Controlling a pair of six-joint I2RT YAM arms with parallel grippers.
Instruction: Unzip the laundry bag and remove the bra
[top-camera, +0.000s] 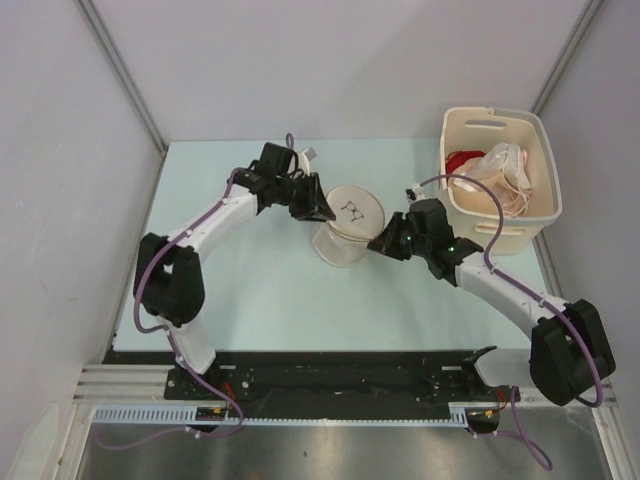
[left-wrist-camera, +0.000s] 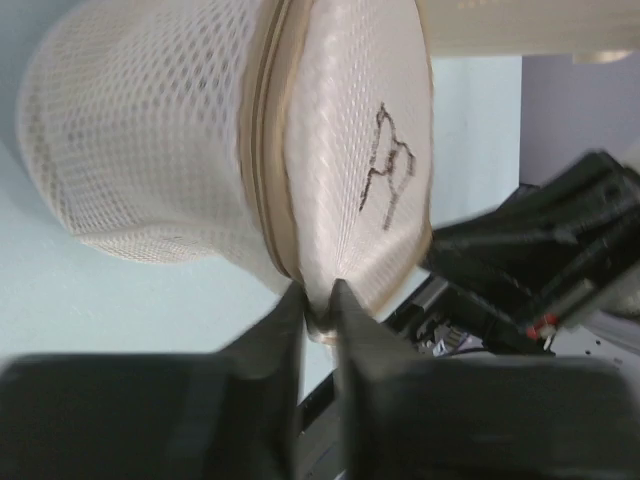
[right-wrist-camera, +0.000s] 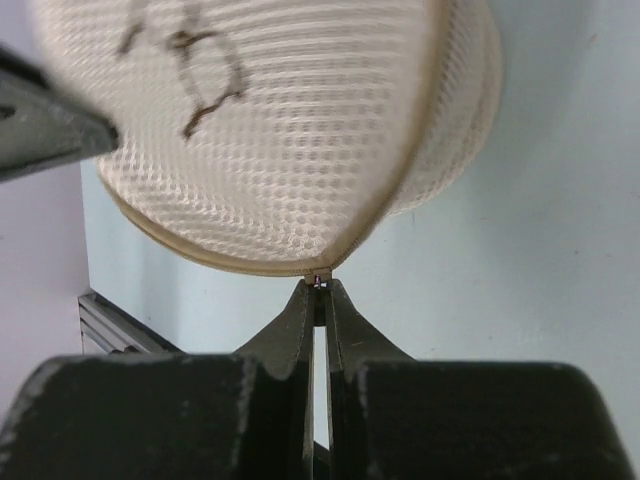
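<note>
The laundry bag (top-camera: 350, 225) is a round cream mesh pouch with a small black eyeglasses print, lifted between both arms at the table's middle. My left gripper (top-camera: 318, 212) is slightly open at the fabric rim at its left edge; the left wrist view shows the jaws at the rim (left-wrist-camera: 320, 305) beside the zip seam. My right gripper (top-camera: 382, 243) is shut on the small zip pull at the bag's right edge; it also shows in the right wrist view (right-wrist-camera: 321, 285). The mesh bag fills the upper part of the right wrist view (right-wrist-camera: 270, 130). The bra is hidden.
A cream rectangular plastic basket (top-camera: 470, 215) stands at the back right, close behind my right arm, holding a pale pink-white strappy garment (top-camera: 505, 175) and a red cloth (top-camera: 458, 162). Grey walls close in the table on three sides.
</note>
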